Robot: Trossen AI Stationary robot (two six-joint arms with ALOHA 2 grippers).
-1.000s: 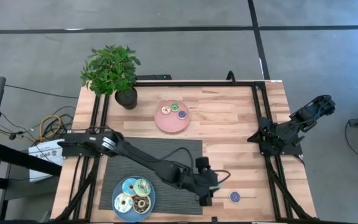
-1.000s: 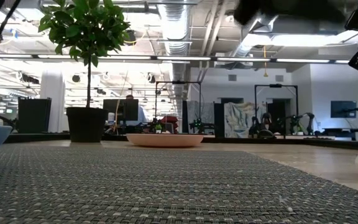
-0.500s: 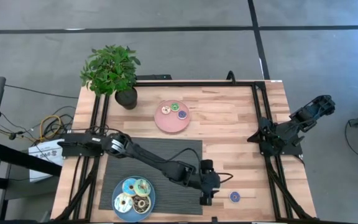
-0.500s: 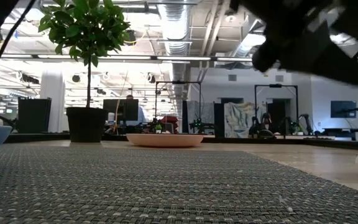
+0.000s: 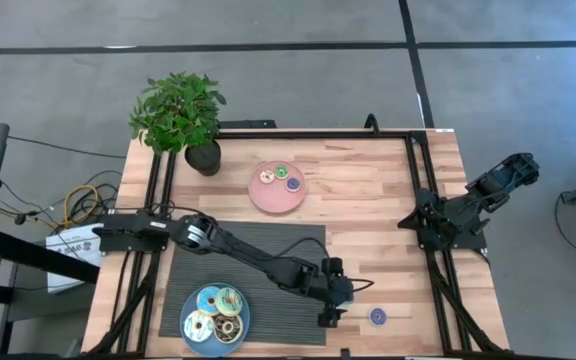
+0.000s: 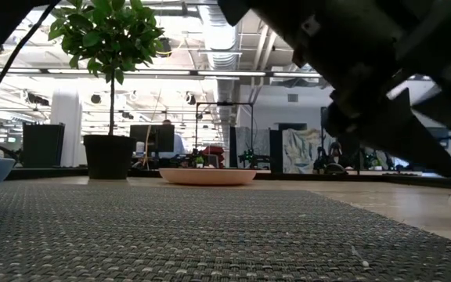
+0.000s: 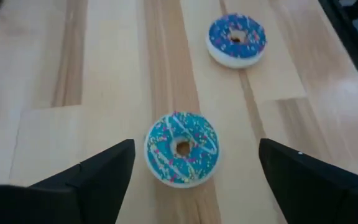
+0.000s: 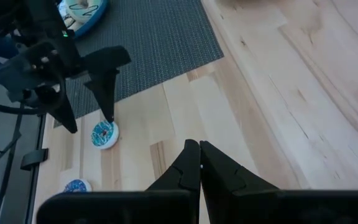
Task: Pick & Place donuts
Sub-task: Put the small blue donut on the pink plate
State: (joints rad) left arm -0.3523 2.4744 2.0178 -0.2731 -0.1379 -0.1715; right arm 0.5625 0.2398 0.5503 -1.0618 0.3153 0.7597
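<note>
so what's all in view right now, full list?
potted plant: one, green, table's far-left corner
pink plate: one, table's middle, far side
donuts on pink plate: three, cream, green, purple
grey mat: one, near-left
blue plate: one, on the mat's near edge
donuts on blue plate: four, mixed icing
teal donut: one, bare wood, between the left gripper's fingers
blue donut: one, beside it
left gripper: open, over the teal donut
right gripper: shut, parked at the right edge

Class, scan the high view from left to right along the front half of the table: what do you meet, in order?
Blue plate of donuts → left gripper, jaws open → blue-purple donut.
</note>
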